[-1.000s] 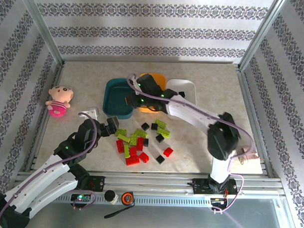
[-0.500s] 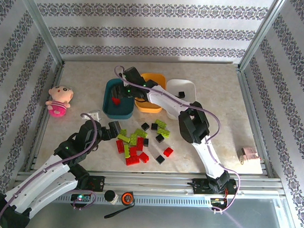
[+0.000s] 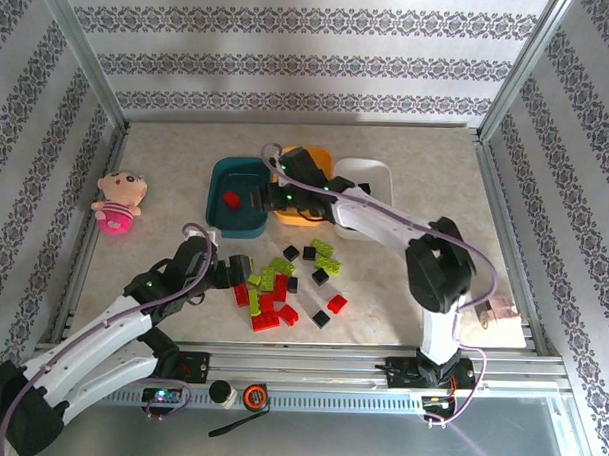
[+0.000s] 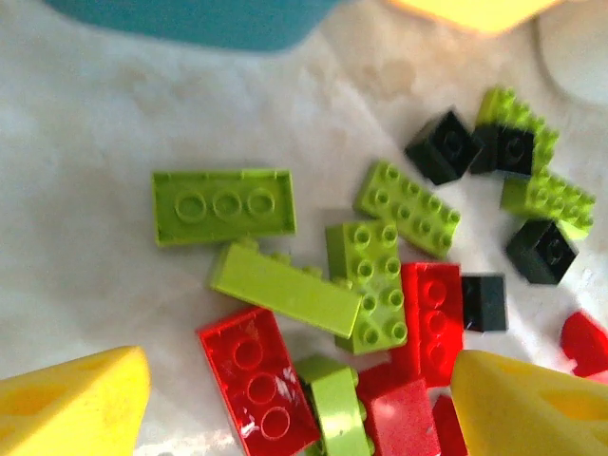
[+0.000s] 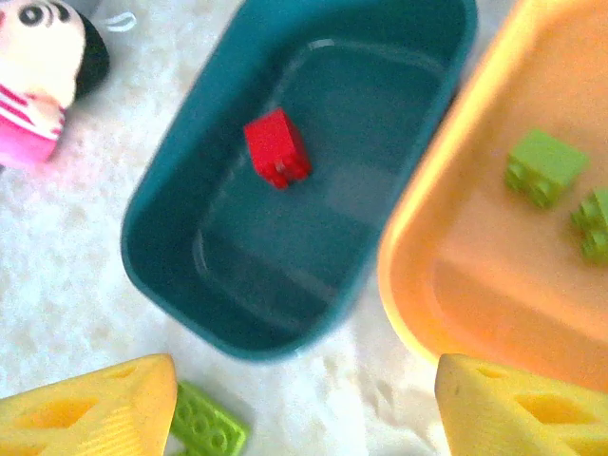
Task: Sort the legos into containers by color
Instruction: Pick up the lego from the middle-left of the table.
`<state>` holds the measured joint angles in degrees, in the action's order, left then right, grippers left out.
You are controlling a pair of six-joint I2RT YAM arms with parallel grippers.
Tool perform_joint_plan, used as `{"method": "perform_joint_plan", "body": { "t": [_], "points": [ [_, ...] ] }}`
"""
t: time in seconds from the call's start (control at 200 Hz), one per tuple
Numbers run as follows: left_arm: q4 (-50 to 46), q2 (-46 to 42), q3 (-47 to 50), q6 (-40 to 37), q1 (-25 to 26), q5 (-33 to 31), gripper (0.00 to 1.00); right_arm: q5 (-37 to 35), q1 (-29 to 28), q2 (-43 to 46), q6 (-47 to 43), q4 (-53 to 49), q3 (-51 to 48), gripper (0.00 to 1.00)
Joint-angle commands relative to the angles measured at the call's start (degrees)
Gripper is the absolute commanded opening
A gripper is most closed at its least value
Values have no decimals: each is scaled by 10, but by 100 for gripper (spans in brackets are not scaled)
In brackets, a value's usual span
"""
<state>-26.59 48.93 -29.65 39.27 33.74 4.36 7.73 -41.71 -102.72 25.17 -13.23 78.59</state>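
A pile of red, lime-green and black legos [image 3: 283,282] lies on the table in front of three containers: a dark teal tray [image 3: 217,213], an orange-yellow tray [image 3: 320,161] and a white tray [image 3: 373,168]. One red brick [image 5: 275,147] lies in the teal tray [image 5: 190,285], and two green bricks [image 5: 546,166] lie in the orange-yellow tray [image 5: 456,275]. My left gripper [image 4: 304,418] is open low over the pile's left side, with a red brick [image 4: 256,389] and a green brick [image 4: 334,408] between its fingers. My right gripper [image 5: 304,418] is open and empty above the gap between the teal and orange-yellow trays.
A pink doll toy [image 3: 117,201] lies left of the teal tray. A small pink object [image 3: 497,310] sits at the table's right edge. The right arm [image 3: 385,226] stretches across the orange-yellow and white trays. A lone green brick [image 5: 204,429] lies beside the right gripper's left finger.
My right gripper opened and dropped a red brick into the teal tray, then drew back to the right. My left gripper moved right onto the pile and has begun to narrow.
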Motion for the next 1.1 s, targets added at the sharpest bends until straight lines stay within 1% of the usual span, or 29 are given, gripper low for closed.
{"method": "perform_joint_plan", "body": {
  "t": [0.0,0.045,0.08,0.245,0.33,0.405,0.54,0.645,0.75,0.924,1.004,1.094],
  "points": [
    [-35,30,-6,-4,11,57,76,-19,7,41,5,20,-69,72],
    [-38,44,-6,-1,11,58,71,-23,9,56,6,24,-93,72],
    [-35,51,-5,1,11,59,70,-25,10,68,9,27,-110,72],
    [-4,88,-10,4,9,67,68,-28,20,107,18,41,-163,72],
    [-4,117,-17,6,4,69,61,-28,24,121,22,45,-181,72],
    [-2,137,-16,9,-3,70,57,-30,26,132,23,49,-194,73],
    [14,153,-12,4,-15,66,57,-36,30,154,24,53,-212,72],
    [34,167,-13,1,-21,72,59,-35,33,166,25,56,-221,72],
    [49,177,-9,5,-28,74,59,-36,35,175,27,57,-229,72],
    [54,182,-8,10,-37,58,53,-38,38,186,28,62,-239,72],
    [45,199,-12,7,-38,53,48,-38,39,188,29,63,-243,72],
    [41,213,-16,-5,-38,53,48,-38,40,191,30,65,-248,72]
  ]
}}
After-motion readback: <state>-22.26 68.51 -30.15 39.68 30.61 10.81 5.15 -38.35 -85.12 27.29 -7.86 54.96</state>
